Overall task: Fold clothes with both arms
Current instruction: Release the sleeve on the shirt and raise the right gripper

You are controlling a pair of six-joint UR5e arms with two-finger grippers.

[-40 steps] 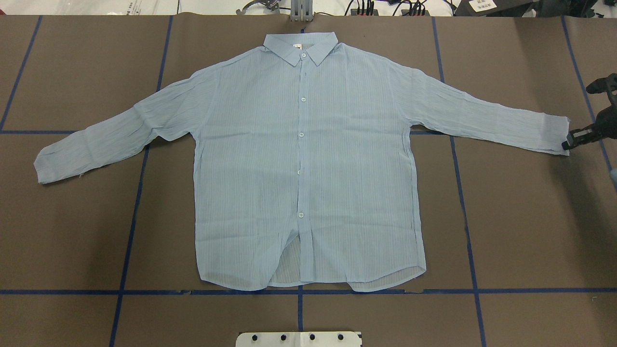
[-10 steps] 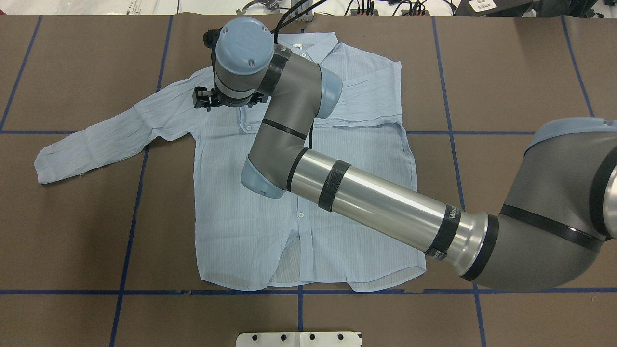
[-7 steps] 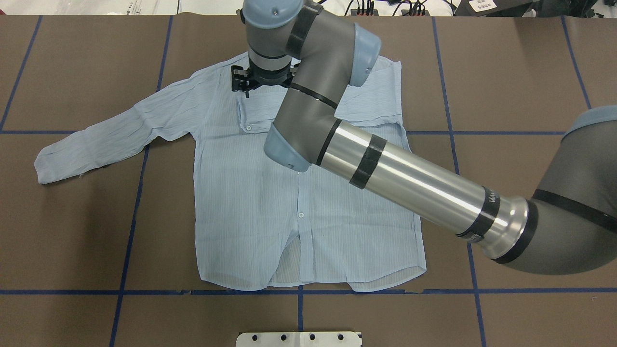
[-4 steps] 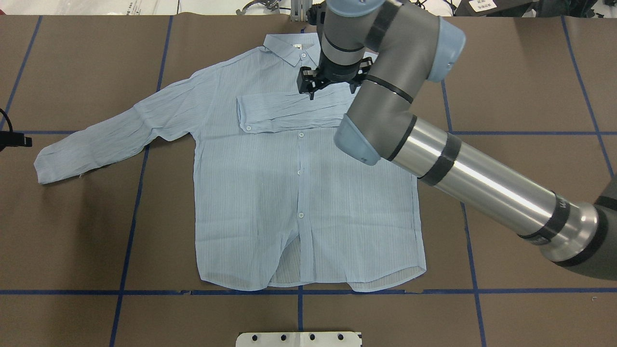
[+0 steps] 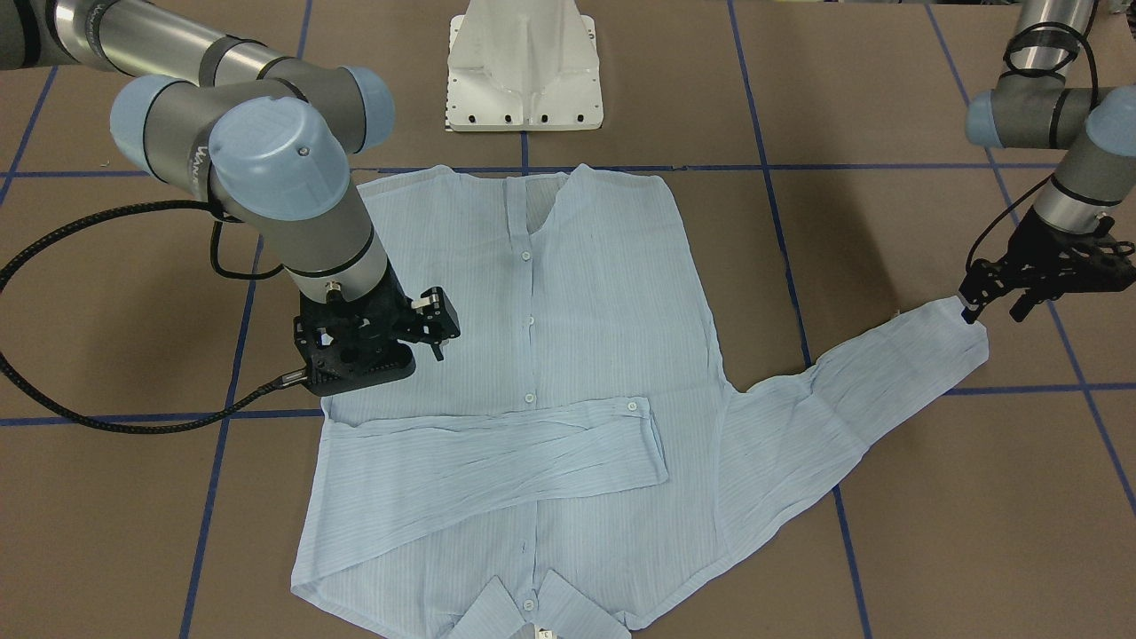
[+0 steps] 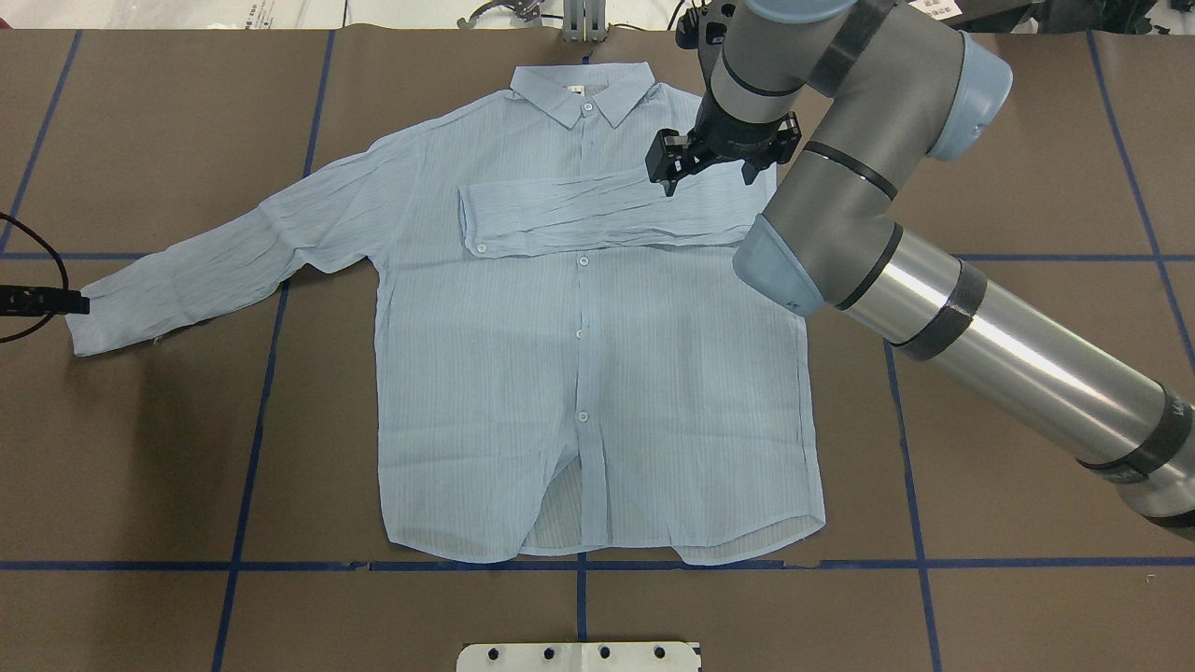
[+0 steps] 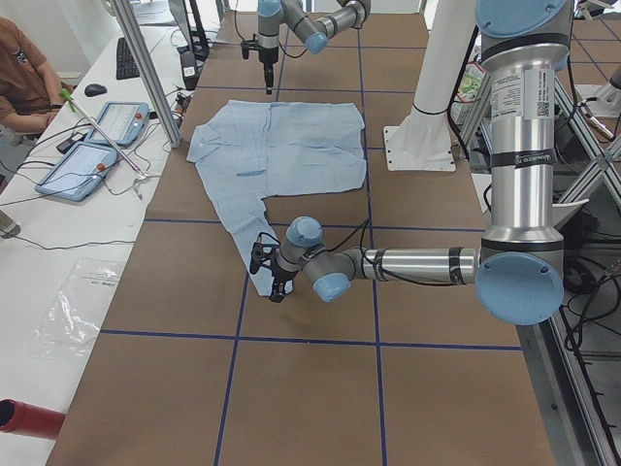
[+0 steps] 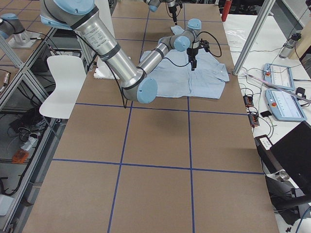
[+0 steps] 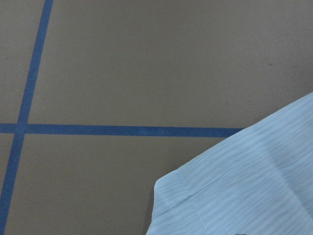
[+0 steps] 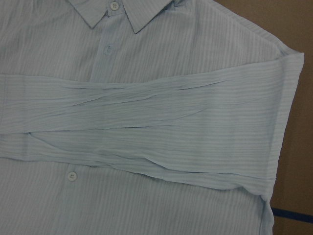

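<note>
Since half a sec ago the right arm [image 6: 934,308] has swung back toward its own side, so it covers less of the shirt's front. The left pincer [image 5: 972,306] has come in closer to the outstretched sleeve's end.

The worktop [image 6: 1027,140] carries the shirt [image 6: 579,373] flat, buttons up, at the centre. Its collar [image 6: 583,89] is at the far edge from the robot and its hem lies along the near tape line. The right arm reaches over the shoulder area. The left arm [image 5: 1056,115] hangs at the far left of the worktop.

The folded sleeve [image 6: 597,215] lies across the chest just below the collar, cuff past the button line, a bit wrinkled but lying down OK. The outstretched sleeve [image 6: 215,261] runs out to the robot's left, well clear of the body.

The right pincer [image 6: 707,166] hovers over the folded sleeve's shoulder end. Its jaws look apart w/ nothing in them, so I read that fold as done.

The left pincer is right at the cuff [image 6: 89,327]. Its jaws look apart and not yet closed on cloth, and the left wrist cam shows only the cuff corner and bare worktop.

Step in hand, imo: 2nd sleeve fold. Next I'd need the left pincer to get a firm pinch on the cuff edge, taking both layers of this thin fabric. Then lift it low and carry it across the chest to lay parallel w/ the first sleeve. I'd get the right arm clear first.
</note>
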